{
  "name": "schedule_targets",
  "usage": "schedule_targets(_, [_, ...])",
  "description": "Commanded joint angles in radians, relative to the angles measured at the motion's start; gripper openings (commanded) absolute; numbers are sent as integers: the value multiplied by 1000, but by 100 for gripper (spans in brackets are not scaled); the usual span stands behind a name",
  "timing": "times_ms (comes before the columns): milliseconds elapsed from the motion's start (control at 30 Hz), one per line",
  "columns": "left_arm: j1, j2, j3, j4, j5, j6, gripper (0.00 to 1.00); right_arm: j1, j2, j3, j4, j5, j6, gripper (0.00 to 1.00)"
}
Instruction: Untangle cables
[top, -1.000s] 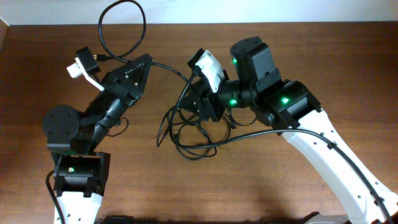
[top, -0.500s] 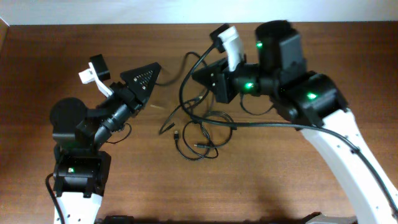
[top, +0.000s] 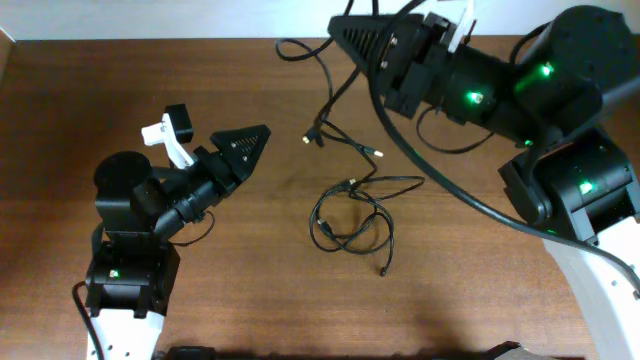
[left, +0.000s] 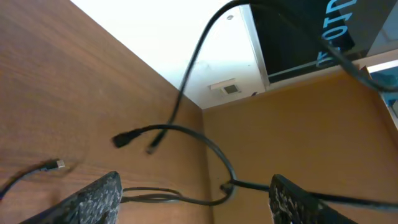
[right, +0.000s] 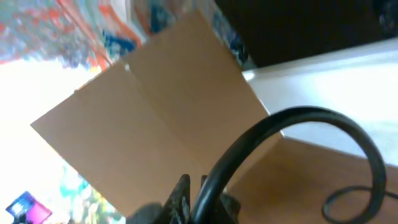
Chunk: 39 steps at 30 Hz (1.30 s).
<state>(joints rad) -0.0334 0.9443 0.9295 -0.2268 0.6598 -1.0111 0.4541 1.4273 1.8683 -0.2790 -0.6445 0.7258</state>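
Comparing the overhead view with a second ago: the right tool (top: 342, 28) has climbed to the far edge and drawn one of the cables (top: 352, 215) upward. The rest lie loosened mid-counter (top: 230, 290), so separation is progressing. The left tool (top: 248, 143) has come down a little, with open room nearside. Left wrist view: fingers spread wide, empty. Right wrist view: pinched shut on that cable.
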Motion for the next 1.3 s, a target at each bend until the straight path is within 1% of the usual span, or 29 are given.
schedule_targets(0, [-5,-4,8,-8,14,42,76,-3,-12,18,27,169,76,4])
schedule_targets(67, [-5,-3,8,-38,14,45,77,-3,0,17,-6,224,77,4])
schedule_targets(100, [-5,-1,8,-48,16,50,77,-1,13,17,-31,223,105,4])
schedule_targets(133, [-8,2,8,-47,24,82,78,8,34,17,-69,219,177,4])
schedule_targets(167, [-13,5,8,-43,40,125,77,16,52,17,-77,208,206,4])
schedule_targets(233, [-43,20,8,-44,109,269,77,39,97,17,-70,198,260,4])
schedule_targets(267, [-66,31,8,-45,167,378,77,44,116,17,-50,179,259,4])
schedule_targets(300, [-90,45,8,-53,219,484,78,44,139,17,-7,126,257,4])
schedule_targets(333, [-115,59,8,-72,228,550,78,44,156,17,43,75,255,4])
schedule_targets(367, [-142,76,7,-93,221,602,78,45,179,17,148,-5,256,4])
schedule_targets(400, [-181,111,6,-113,188,613,77,57,205,17,316,-85,256,4])
schedule_targets(433, [-205,138,6,-112,181,613,75,64,214,17,398,-100,256,4])
schedule_targets(467, [-227,172,6,-110,182,613,72,69,214,17,415,-90,256,4])
schedule_targets(533, [-248,229,6,-107,182,613,70,68,214,17,410,-100,258,4])
schedule_targets(667, [-248,304,6,-66,182,613,70,71,214,17,387,-204,283,4])
schedule_targets(733, [-248,315,6,-53,182,613,70,69,214,17,387,-250,282,4])
schedule_targets(767, [-248,315,6,-55,183,613,70,56,214,17,368,-266,277,4])
schedule_targets(833, [-248,315,6,-56,194,613,71,24,214,17,309,-265,222,4])
schedule_targets(900, [-248,315,6,-56,223,613,71,-19,214,17,217,-265,116,4])
schedule_targets(1000, [-248,315,6,-66,243,613,71,-115,214,17,1,-258,-90,4])
schedule_targets(1067, [-248,315,6,-72,243,613,71,-185,214,17,-156,-193,-212,4])
schedule_targets(1133, [-248,315,6,-79,243,613,71,-286,214,17,-347,-21,-337,4])
schedule_targets(1200, [-248,315,6,-82,242,613,72,-374,214,17,-427,51,-426,4])
schedule_targets(1267, [-248,315,6,-90,241,613,73,-491,214,17,-467,58,-465,4])
